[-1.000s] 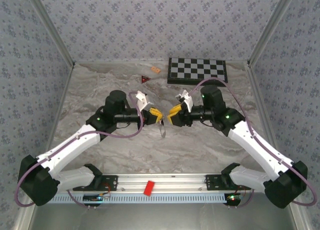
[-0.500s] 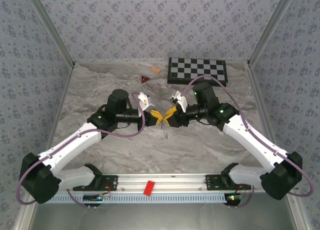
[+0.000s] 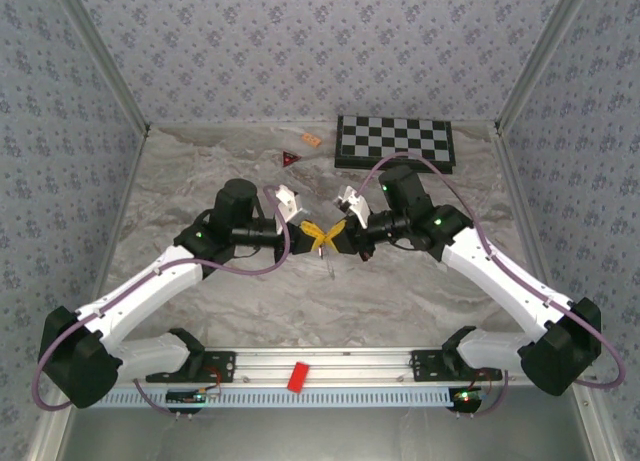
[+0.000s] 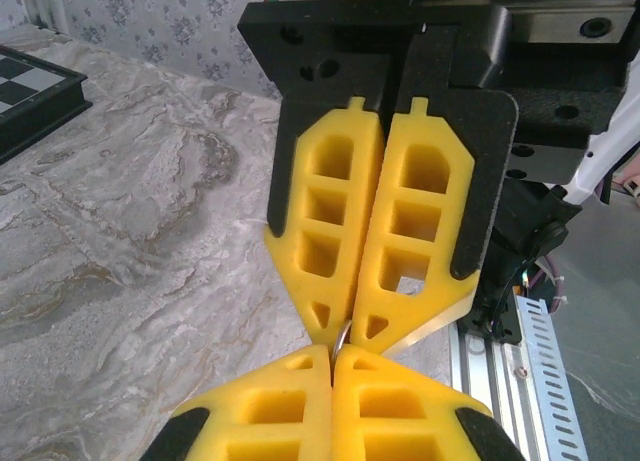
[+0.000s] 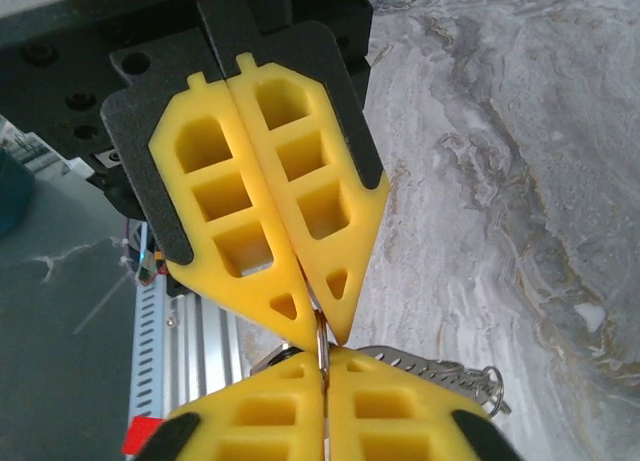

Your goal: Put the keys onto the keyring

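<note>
Thin silvery keyring (image 5: 320, 343); keys (image 5: 432, 369) perhaps grey bunch behind.

The left gripper (image 4: 332, 353) and the right gripper (image 5: 322, 359) have bright yellow fingers on black backing. At their tips the keyring (image 5: 440, 371) is pale silvery-grey. The arms (image 3: 150, 291) are white with black joints and purple cables (image 3: 250, 273). Beneath the grippers the table (image 3: 200, 171) is grey-beige veined marble. Beyond them are a black-and-white checkerboard (image 3: 394, 141), a red triangle (image 3: 290, 159) and an orange chip (image 3: 310, 139). The wallpaper (image 3: 300, 41) is blue-grey and floral.
</note>
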Robot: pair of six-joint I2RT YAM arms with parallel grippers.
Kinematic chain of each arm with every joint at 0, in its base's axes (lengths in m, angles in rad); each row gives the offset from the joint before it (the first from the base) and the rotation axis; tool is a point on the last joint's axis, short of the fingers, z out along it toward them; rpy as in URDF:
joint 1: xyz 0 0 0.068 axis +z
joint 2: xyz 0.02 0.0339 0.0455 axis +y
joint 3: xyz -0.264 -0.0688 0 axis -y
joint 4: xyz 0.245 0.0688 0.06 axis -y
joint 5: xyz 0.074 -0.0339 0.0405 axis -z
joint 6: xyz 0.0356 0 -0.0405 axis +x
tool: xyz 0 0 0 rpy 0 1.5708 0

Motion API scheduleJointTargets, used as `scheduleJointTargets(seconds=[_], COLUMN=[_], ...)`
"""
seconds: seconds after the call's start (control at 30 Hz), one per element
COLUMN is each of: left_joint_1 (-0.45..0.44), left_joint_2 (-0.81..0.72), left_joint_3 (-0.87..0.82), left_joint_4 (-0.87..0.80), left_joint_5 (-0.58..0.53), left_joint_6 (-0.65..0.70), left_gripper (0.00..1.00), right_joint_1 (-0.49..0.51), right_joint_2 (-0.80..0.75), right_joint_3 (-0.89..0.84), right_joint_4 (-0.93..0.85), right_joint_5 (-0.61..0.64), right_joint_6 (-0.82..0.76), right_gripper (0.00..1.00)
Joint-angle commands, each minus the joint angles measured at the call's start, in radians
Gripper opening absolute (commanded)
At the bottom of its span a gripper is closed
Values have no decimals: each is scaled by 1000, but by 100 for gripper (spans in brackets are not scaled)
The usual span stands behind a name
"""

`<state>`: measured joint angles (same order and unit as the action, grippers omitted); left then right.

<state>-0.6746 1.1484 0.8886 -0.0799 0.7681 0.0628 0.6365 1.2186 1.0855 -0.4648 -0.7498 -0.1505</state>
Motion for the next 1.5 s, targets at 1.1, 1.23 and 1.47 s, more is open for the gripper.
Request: scheduleJointTargets(seconds=[1.1, 1.23, 1.47], left_joint_1=[34, 34, 32], left_joint_2=[-117, -98, -88], left_joint_3=[-177, -172, -168], left_joint_4=[499, 509, 533], left_joint_5=[-141, -124, -104], left_joint_6=[-317, -326, -339], left_gripper=[39, 39, 30], right_joint_1=[-29, -28, -21], right_joint_2=[-143, -140, -129], right_joint_3=[-458, -463, -464], right_joint_4=[1233, 1248, 1252], right_joint_5=[82, 83, 81], right_joint_6=[536, 551, 561], right_gripper=[0, 0, 0])
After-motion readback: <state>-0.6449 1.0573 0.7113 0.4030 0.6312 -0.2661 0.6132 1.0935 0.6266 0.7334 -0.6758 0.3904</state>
